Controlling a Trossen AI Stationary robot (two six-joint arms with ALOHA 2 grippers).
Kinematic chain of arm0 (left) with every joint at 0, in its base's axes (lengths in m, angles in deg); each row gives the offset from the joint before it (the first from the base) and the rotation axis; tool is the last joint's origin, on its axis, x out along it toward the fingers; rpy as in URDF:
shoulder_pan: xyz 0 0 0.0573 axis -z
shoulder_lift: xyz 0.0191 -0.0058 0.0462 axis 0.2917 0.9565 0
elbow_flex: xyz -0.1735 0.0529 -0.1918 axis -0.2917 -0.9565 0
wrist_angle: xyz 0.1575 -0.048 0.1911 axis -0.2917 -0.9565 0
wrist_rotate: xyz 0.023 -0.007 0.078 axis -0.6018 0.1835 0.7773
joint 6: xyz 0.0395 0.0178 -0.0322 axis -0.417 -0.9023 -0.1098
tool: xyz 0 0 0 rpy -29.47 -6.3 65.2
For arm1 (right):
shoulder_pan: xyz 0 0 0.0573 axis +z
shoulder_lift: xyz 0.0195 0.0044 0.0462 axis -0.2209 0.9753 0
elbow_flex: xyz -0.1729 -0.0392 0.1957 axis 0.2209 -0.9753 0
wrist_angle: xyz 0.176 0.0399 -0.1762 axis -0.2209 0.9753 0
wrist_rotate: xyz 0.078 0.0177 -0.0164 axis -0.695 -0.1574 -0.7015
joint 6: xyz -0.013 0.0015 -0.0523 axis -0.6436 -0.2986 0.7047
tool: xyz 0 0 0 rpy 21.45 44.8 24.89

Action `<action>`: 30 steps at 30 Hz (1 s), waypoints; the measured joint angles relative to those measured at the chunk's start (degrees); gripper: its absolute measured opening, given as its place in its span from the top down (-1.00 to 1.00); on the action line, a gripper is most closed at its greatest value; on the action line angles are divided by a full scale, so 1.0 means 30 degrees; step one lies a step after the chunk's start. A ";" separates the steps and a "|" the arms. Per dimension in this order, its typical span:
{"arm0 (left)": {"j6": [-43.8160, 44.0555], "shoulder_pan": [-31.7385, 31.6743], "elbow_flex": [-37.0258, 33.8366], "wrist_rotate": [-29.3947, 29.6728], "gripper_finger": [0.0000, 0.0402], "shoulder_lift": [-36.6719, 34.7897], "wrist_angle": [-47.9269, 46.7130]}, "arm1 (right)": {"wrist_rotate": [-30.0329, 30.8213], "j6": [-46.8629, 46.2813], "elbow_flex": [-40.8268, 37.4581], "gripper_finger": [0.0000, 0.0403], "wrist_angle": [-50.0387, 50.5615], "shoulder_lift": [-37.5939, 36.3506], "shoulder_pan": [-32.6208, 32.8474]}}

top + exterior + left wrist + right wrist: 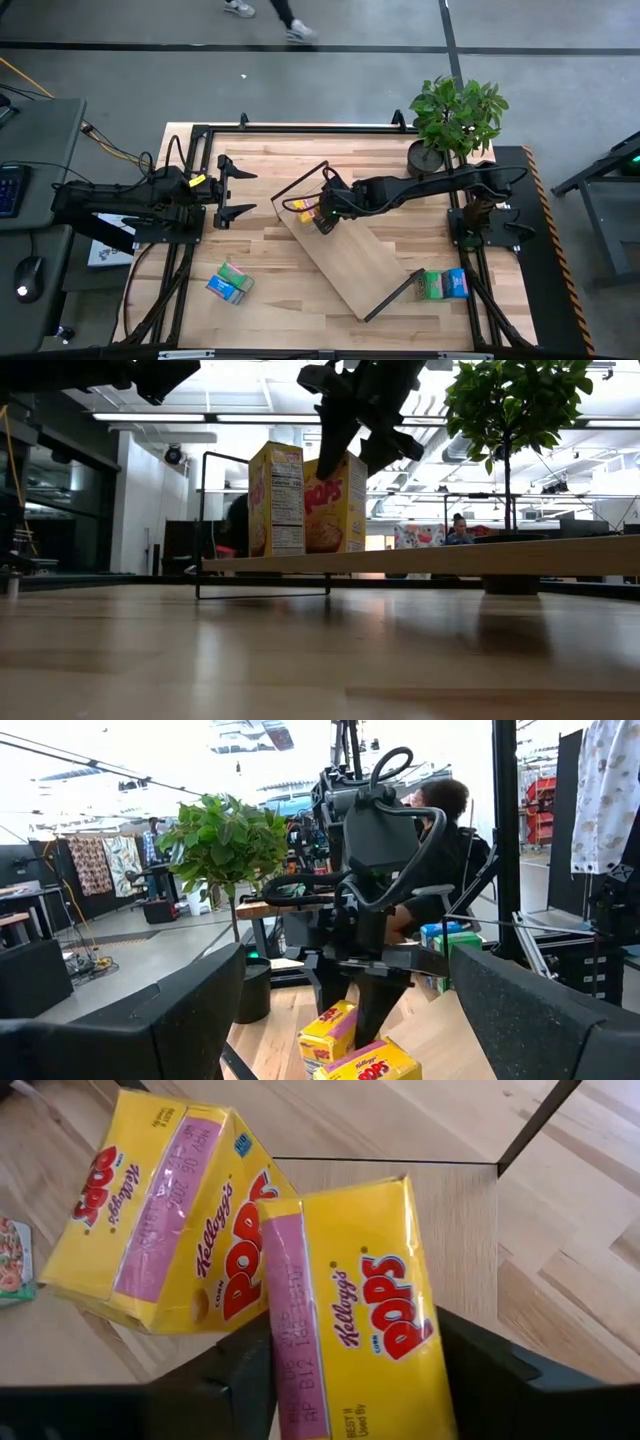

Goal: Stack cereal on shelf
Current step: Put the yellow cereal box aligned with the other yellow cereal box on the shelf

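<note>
I read "Kellogg's POPS" on two yellow cereal boxes (pixel 340 1310), upright at the shelf (pixel 350 262) end. Right gripper (pixel 322 212) sits over one, fingers apart, not clamped. Left gripper (pixel 232 190) waits wide apart. Butcher-block tabletop (pixel 260 150), plant (pixel 455 115), open office beyond.

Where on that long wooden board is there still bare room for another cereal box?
Most of the shelf is bare: the whole stretch from the two yellow boxes down to its far wire end by the green and blue boxes. The crowded spot is the end with the yellow boxes, where the right pincer hangs directly over them.
</note>
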 joint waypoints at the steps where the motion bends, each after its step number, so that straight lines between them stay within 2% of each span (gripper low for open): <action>1: -0.0005 0.0000 0.0000 0.0000 -0.71 0.0000 0.0000 | -0.0026 0.0005 0.0000 -0.12 -0.0007 0.0000 0.0000; 7: -0.0012 0.0000 0.0000 0.0000 -0.71 0.0007 -0.0015 | 0.0101 0.1290 0.0305 -0.16 -0.0154 0.0000 0.0000; 15: -0.0019 0.0000 0.0000 0.0000 -0.71 0.0007 -0.0015 | 0.0390 0.4070 0.2555 -0.16 0.0513 -0.0058 0.0000; 22: 0.0003 -0.0001 0.0000 0.0000 -0.71 0.0007 -0.0029 | 0.0441 0.6370 0.5814 -0.14 0.5779 -0.0083 0.0613; 26: 0.0013 0.0000 0.0000 0.0000 -0.71 0.0015 -0.0039 | 0.0519 0.5465 0.5991 0.00 0.9237 -0.0124 0.1686; 30: 0.0524 0.0000 0.0000 -0.0001 -0.71 0.0015 -0.0036 | 0.0069 0.3538 0.4057 0.37 1.0987 -0.0124 0.2713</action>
